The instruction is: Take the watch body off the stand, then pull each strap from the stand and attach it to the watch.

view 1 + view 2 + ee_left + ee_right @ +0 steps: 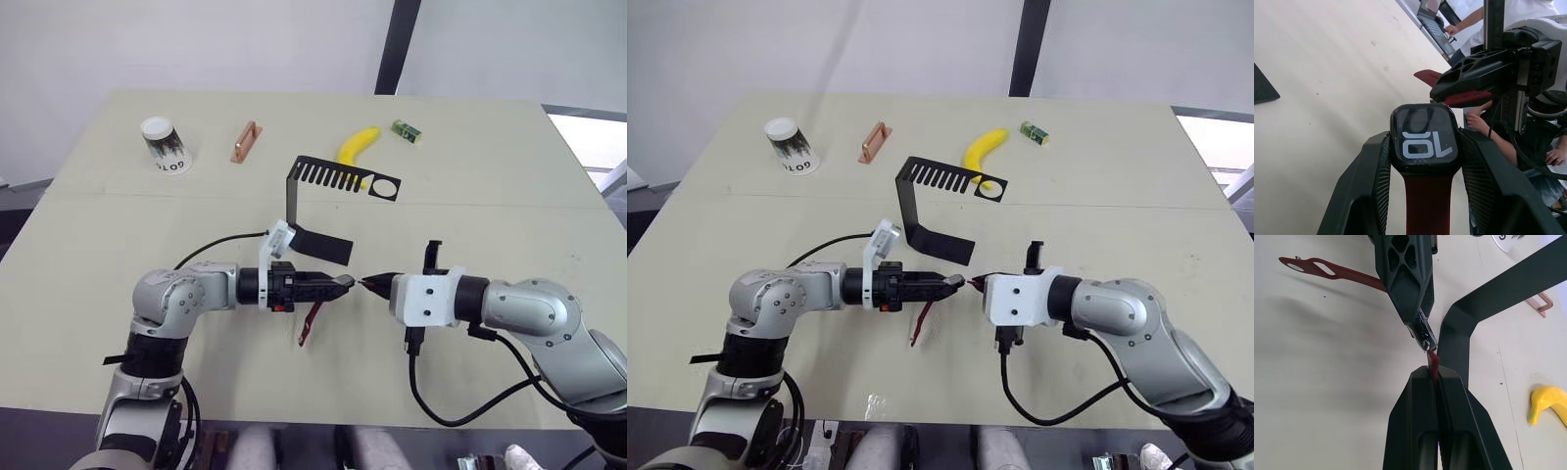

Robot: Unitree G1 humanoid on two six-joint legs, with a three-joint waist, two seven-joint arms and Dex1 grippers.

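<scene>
Dark red strap is mostly hidden inside the clenched right hand; left hand grips the watch body.

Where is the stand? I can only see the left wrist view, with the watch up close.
Observer: The stand sits on the table behind both tools, with no straps in its slots.
Operator: Where does the strap under the watch go?
Observer: The strap hangs down from the left tool toward the table.
Operator: Is the right tool really gripping the other one?
Observer: Yes. The right tool is shut flat on the second strap, and only a short tip pokes out toward the watch.
</scene>
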